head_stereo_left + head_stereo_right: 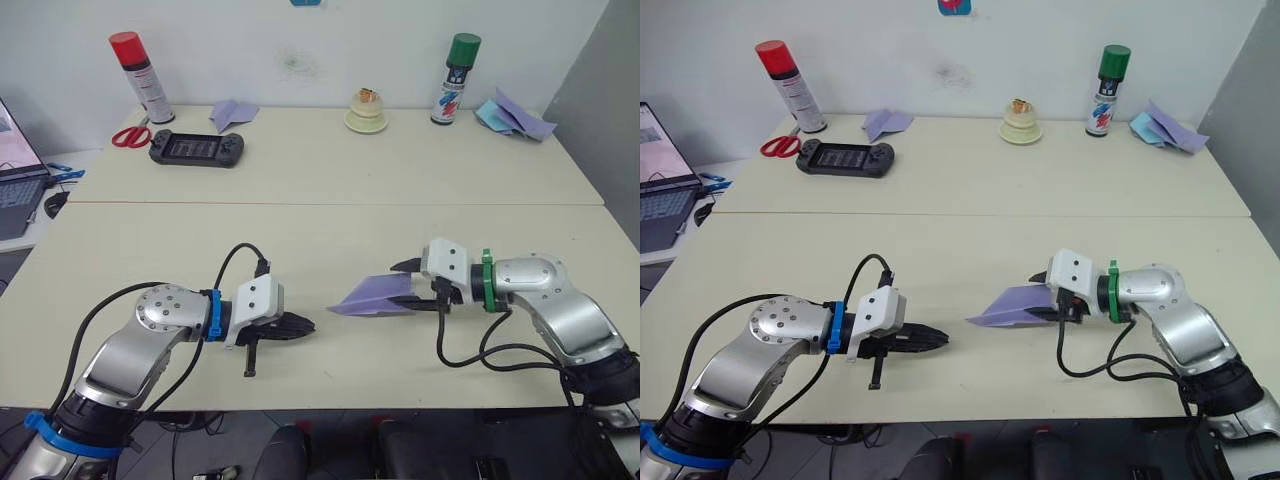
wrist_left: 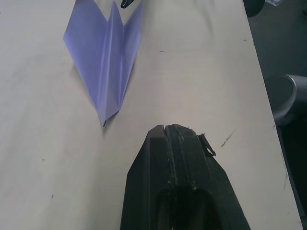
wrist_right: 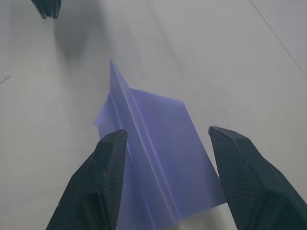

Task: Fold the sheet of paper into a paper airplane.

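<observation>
The paper airplane [image 1: 372,297] (nose towards the left pincer [image 1: 296,326]) lies at the right pincer [image 1: 409,283].

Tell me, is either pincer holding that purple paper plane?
No. The right pincer is open astride the paper airplane's tail, not clamping it. The left pincer is shut on nothing.
</observation>
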You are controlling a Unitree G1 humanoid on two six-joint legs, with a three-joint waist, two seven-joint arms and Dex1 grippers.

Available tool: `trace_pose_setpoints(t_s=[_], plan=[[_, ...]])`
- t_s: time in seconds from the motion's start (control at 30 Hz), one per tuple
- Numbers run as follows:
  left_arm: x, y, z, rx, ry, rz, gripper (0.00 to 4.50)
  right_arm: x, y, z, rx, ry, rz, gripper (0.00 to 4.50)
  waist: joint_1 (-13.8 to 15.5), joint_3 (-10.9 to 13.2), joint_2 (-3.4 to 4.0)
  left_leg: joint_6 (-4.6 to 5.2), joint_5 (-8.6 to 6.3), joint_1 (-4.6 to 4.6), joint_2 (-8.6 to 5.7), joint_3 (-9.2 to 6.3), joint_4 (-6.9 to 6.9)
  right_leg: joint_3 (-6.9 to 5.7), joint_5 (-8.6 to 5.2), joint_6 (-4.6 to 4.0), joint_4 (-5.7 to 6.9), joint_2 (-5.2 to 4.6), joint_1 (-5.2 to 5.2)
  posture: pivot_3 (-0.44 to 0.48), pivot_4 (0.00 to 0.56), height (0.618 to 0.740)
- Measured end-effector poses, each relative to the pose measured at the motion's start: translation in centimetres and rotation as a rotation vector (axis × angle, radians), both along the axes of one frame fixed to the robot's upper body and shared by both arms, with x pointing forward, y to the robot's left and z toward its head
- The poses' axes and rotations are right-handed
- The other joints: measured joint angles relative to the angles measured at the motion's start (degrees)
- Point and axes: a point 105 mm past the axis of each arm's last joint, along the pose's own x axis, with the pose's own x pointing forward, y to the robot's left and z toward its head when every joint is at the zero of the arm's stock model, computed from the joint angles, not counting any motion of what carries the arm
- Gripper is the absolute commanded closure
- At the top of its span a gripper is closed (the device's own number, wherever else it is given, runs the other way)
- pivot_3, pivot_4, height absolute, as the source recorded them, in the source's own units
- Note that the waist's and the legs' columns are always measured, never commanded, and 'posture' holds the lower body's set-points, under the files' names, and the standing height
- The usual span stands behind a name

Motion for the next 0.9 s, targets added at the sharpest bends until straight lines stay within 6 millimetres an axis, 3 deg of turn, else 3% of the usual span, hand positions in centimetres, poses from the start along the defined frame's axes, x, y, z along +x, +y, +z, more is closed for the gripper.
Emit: trace_pose_setpoints(t_s=[0.3, 0.4, 0.53, 0.63, 0.9], plan=[[-0.2, -0.3, 0.2, -0.002, -0.013, -0.009, 4.50, 0.6, 0.3, -1.2, -0.050, -0.020, 0.045, 1.71, 0.0, 0.0, 0.00, 0.00, 0.00, -0.03, 0.00, -0.02, 0.00, -0.02, 0.02, -0.02, 0.10, 0.00, -0.05, 0.000, 0.150, 0.722], [-0.2, -0.4, 0.3, -0.004, -0.017, -0.013, 4.50, 0.4, 1.7, -0.5, 0.003, -0.095, 0.103, 1.71, -0.1, 0.0, 0.00, 0.00, 0.00, -0.01, 0.00, 0.01, 0.02, 0.02, 0.02, -0.02, 0.28, 0.00, -0.09, 0.000, 0.150, 0.722], [-0.4, -0.4, 0.1, -0.004, -0.011, -0.013, 4.50, 0.2, 1.5, 0.6, 0.040, -0.151, 0.129, 1.71, 0.0, 0.0, 0.00, -0.01, 0.00, 0.00, -0.01, 0.00, 0.08, 0.00, 0.02, -0.02, 0.35, 0.00, -0.08, 0.000, 0.150, 0.722], [-0.4, -0.4, 0.1, -0.005, -0.010, -0.013, 4.50, 0.0, 1.4, 0.6, 0.042, -0.152, 0.142, 2.26, 0.0, 0.0, 0.00, 0.00, 0.00, 0.05, 0.00, 0.02, 0.10, 0.03, 0.02, -0.03, 0.44, 0.00, -0.08, 0.000, 0.150, 0.722], [-0.4, -0.5, 0.1, -0.013, -0.010, -0.015, 4.50, -0.4, 0.9, -0.7, -0.038, -0.116, 0.166, 2.26, 0.0, 0.0, 0.00, 0.00, 0.01, 0.15, 0.00, 0.07, 0.12, 0.10, 0.02, -0.03, 0.62, 0.01, -0.08, 0.000, 0.150, 0.722]])
